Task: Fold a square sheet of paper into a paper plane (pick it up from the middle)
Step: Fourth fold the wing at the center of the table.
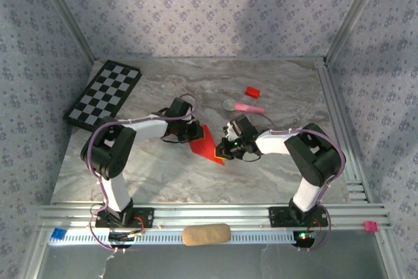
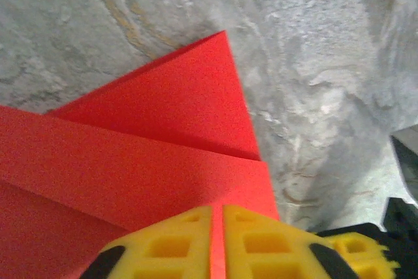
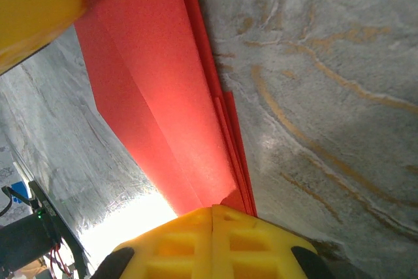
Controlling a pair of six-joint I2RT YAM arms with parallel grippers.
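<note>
Yellow fingers [image 2: 176, 243] of the left gripper [image 2: 217, 212] sit at the bottom of the left wrist view. They are closing over the red sheet of paper [image 2: 150, 161], and a thin red sliver shows in the slit between them, so this gripper is not yet clenched on the sheet.

Grey and marble-patterned, the desk [image 1: 163, 174] carries the rest. A black-and-white checkerboard [image 1: 104, 94] lies at its far left corner, skewed to the desk's edges and well apart from the paper.

The paper is near the middle of the desk, between the two grippers, and it is creased. The left wrist view shows a triangular flap over a broader band, its tip pointing away from the fingers. The right wrist view shows several layers stacked along one long edge. Whether the paper lies fully flat I cannot tell.

The left gripper is closing at the paper's far-left side and the right gripper [image 1: 226, 149] grips its right side. In the right wrist view that gripper's fingers [image 3: 255, 246] meet tight on the layered edge, clamped on the paper.

A tan oblong pad [image 1: 206, 234] rests on the near rail between the arm bases. Beyond the right gripper a pink stick with a grey round head [image 1: 245, 106] lies flat. A small red block [image 1: 252, 91] sits just past it, apart from it. A small blue piece [image 1: 59, 233] sits at the rail's left end and a small pink piece [image 1: 371, 226] at its right.
</note>
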